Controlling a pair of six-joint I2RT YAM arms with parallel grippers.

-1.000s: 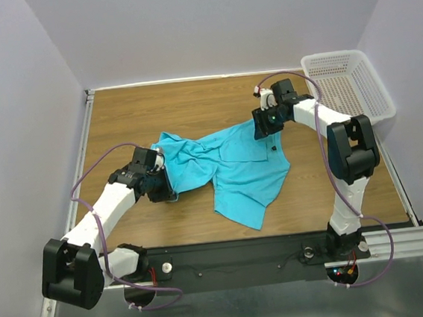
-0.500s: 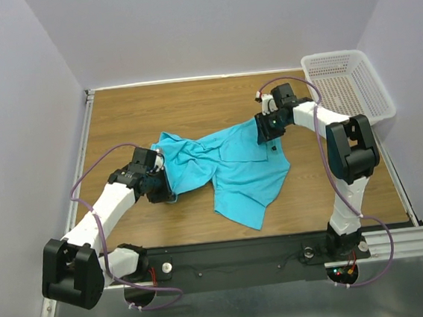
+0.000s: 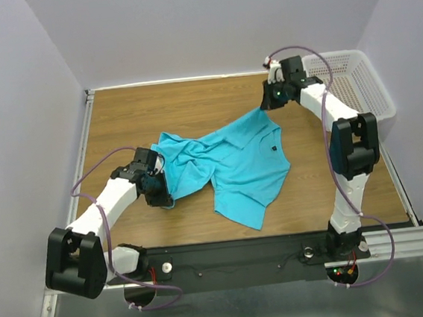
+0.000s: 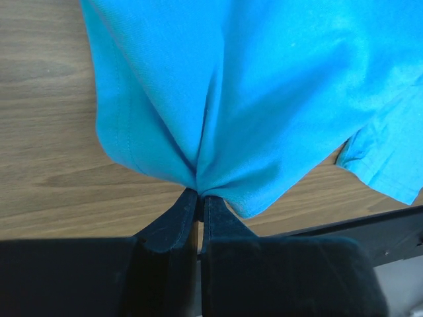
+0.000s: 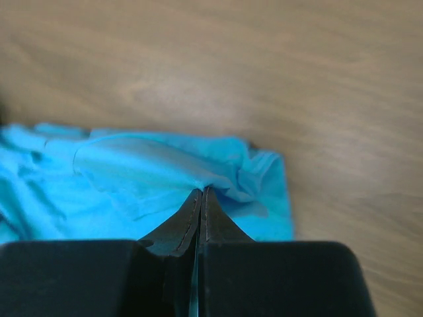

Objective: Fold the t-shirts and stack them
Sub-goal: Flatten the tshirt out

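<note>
1. Left claw (image 4: 198, 198) was pinched tight on the t-shirt (image 3: 234, 164) at its near-left edge.
2. The turquoise t-shirt lay rumpled mid-worktop (image 3: 154, 108), one corner stretched toward the far right.
3. Right claw (image 5: 199, 193) was clamped shut on that far corner, near the white basket (image 3: 353, 77).

Your shirt (image 4: 264, 86) is matt turquoise cloth, and the left wrist view shows its fine knit and stitched hem. The bench (image 3: 161, 107) looks like smooth wood grain with a faint sheen. The basket (image 3: 370, 91) is white plastic mesh. The left tool (image 4: 199, 197) and right tool (image 5: 200, 193) are matt black, the arm shells (image 3: 104, 206) smooth white plastic, the rail (image 3: 399, 241) dull metal.
</note>
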